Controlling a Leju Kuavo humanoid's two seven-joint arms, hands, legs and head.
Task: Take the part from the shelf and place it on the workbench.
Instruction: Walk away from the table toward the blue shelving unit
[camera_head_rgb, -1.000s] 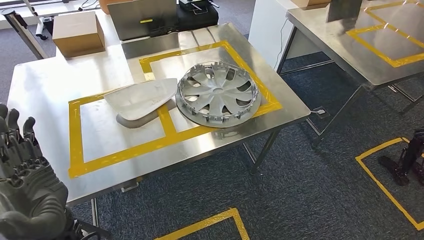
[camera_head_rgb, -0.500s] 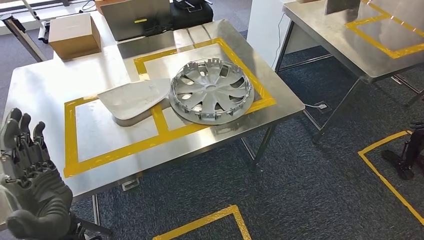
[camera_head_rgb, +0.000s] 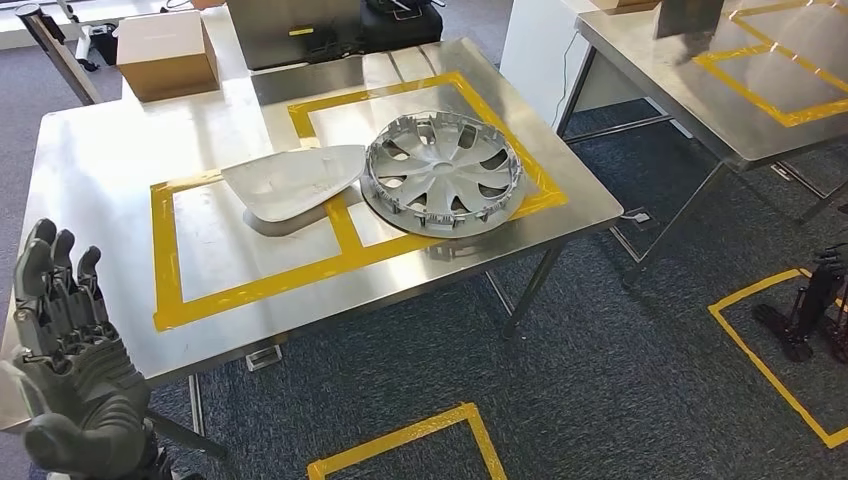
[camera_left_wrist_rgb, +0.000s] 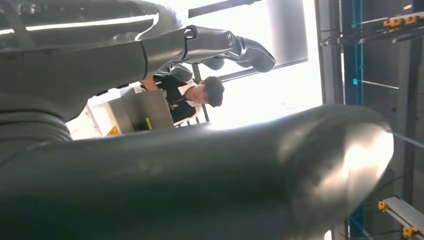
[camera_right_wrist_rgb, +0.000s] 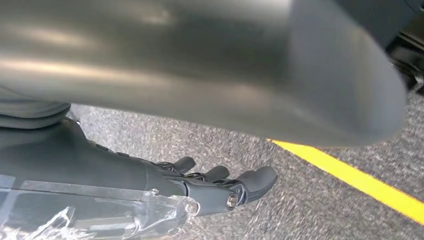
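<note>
Holding nothing: my left robot hand (camera_head_rgb: 70, 375) raised near-left of bench (camera_head_rgb: 90, 170), fingers wide; wheel cover (camera_head_rgb: 442, 173) and grey panel (camera_head_rgb: 290, 183) lie inside yellow tape (camera_head_rgb: 255, 285), apparently delivered; right robot hand (camera_right_wrist_rgb: 220, 187) hangs over floor, empty, fingers loosely extended.

L hand (camera_head_rgb: 70, 375) raised, palm showing, fingers (camera_head_rgb: 55, 280) upright & apart, empty. R hand (camera_right_wrist_rgb: 220, 187) hangs low, fingers extended, empty.

Cardboard box (camera_head_rgb: 167, 52) well beyond the left hand (camera_head_rgb: 70, 370), straight ahead of it. Second steel table (camera_head_rgb: 700, 110), yellow tape on top, far to that hand's right. Yellow tape outline (camera_head_rgb: 400, 442) on grey carpet (camera_head_rgb: 620, 380), near the hand's right. Black stand (camera_head_rgb: 810, 315) farther right. Person (camera_left_wrist_rgb: 195, 92) beyond the hand in the left wrist view.
</note>
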